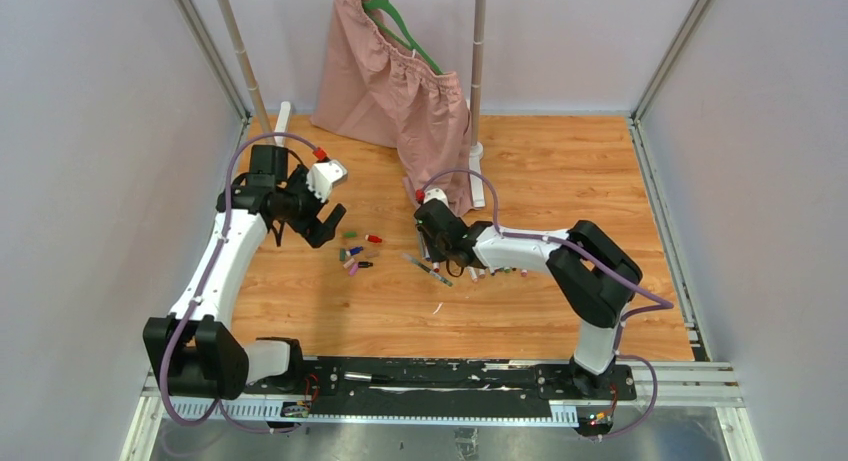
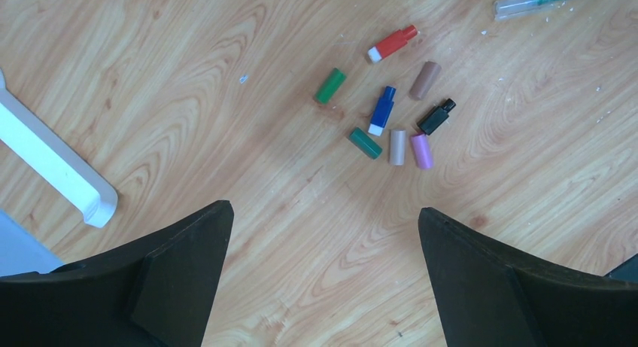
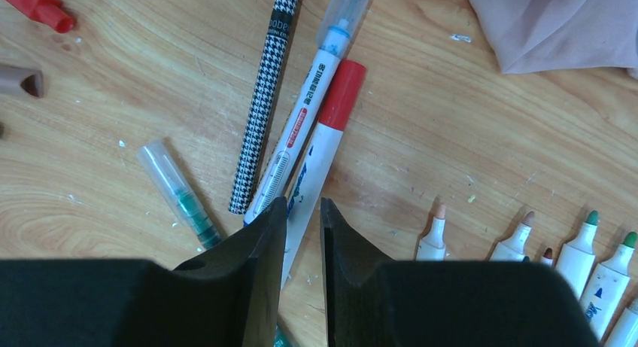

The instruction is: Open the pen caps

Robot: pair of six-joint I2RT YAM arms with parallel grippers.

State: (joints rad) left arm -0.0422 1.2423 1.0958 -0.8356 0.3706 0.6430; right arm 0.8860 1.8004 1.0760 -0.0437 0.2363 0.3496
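Pen caps (image 2: 382, 111) scattered ahead of left gripper (image 2: 323, 210), fingers spread wide, wrist pointing down, right gripper (image 3: 303, 202) low, fingers narrow astride red-capped marker (image 3: 322, 147), grip unclear.

Eight pen caps (image 2: 397, 147) lie loose on the wooden worktop (image 2: 226, 98): two green, and one each in red, blue, brown, beige, purple and black. To their right lie four capped pens (image 3: 267, 98) and at least five uncapped markers (image 3: 432, 240), the row cut off at the frame edge. At the far side are one pink skirt (image 1: 400, 91), one green hanger (image 1: 400, 26) and two poles (image 1: 478, 61).
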